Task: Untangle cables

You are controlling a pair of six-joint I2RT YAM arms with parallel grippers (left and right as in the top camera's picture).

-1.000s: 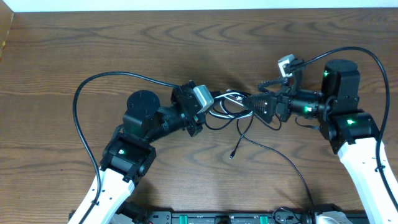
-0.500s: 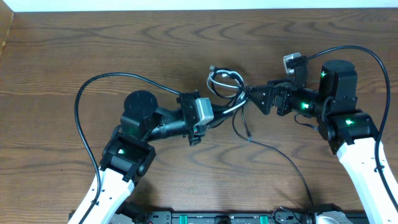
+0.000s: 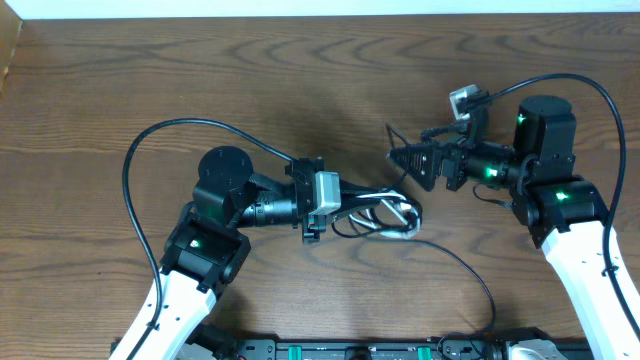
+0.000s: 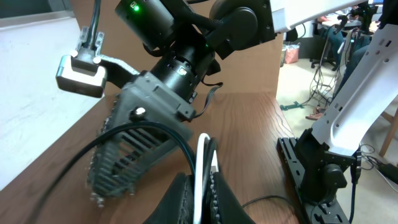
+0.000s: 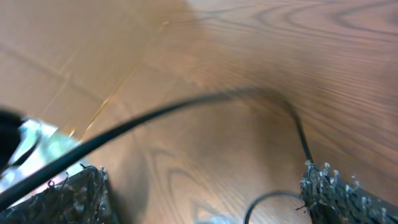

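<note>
The left claw (image 4: 200, 182) is clamped tight on a glossy white strand and a black cord of the cables (image 3: 385, 215); their small looped tangle of thin black and whitish cords hangs in the air just beyond its tips, mid-bench (image 3: 150, 80), above dark wood grain; the right claw (image 3: 402, 158) gapes wide, one thin black cord crossing unpinched between its ribbed pads.

Overhead straight down on table (image 3: 150, 80), left wrist facing right arm (image 4: 180, 68), right wrist low over it

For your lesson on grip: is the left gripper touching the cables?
Touching. The left wrist view shows the left gripper shut on the cables, a white one pinched between its jaws.
</note>
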